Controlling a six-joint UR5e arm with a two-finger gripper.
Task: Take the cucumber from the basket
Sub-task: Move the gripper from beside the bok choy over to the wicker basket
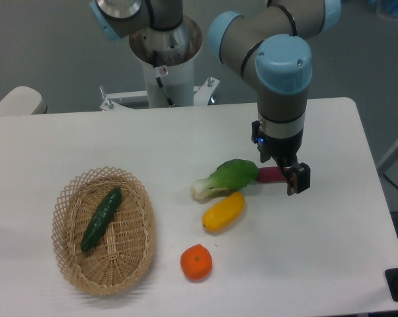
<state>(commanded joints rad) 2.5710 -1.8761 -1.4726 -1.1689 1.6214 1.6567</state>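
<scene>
Cucumber [102, 218], one, lying untouched in basket [137, 261].
Nearest: one orange [196, 261]; then one wicker basket cradling the cucumber diagonally; one yellow vegetable [223, 211]; one bok choy [227, 178]; one pink piece [270, 174]. Farthest: one gripper [293, 179], well apart from the basket, jaw state unreadable, seemingly not yet approaching.

the cucumber [102, 218] lies diagonally inside the wicker basket [138, 259]. the gripper [293, 179] hangs well apart, by the bok choy [227, 177]; its jaws' spacing is hard to tell.
</scene>
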